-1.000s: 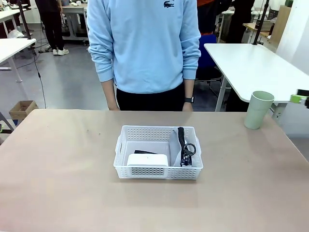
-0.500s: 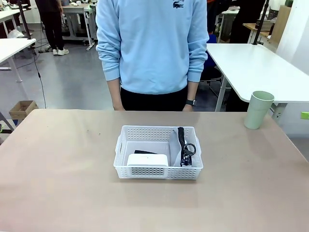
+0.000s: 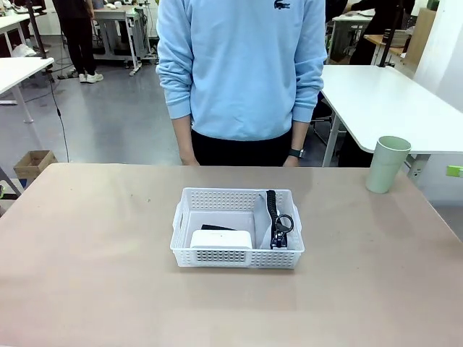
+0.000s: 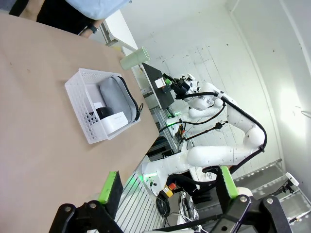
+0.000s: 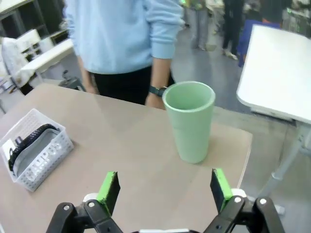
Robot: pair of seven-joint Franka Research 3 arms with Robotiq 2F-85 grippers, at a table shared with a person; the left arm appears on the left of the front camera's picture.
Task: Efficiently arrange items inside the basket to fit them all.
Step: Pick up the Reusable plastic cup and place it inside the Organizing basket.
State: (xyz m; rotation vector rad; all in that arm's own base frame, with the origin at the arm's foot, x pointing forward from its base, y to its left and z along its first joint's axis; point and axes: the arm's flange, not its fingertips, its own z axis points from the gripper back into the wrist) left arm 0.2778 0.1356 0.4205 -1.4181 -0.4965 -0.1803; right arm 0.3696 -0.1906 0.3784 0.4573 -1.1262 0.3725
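Right gripper (image 5: 164, 183), jaws released and empty: centre the upright pale green plastic cup (image 5: 190, 124), standing just ahead, between them before clenching.

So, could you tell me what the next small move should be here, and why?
Probably ease the open right gripper forward to the pale green cup: it stands upright on the table outside the white basket, straight ahead of that gripper, while the CAMPUS pouch and white box already lie inside.
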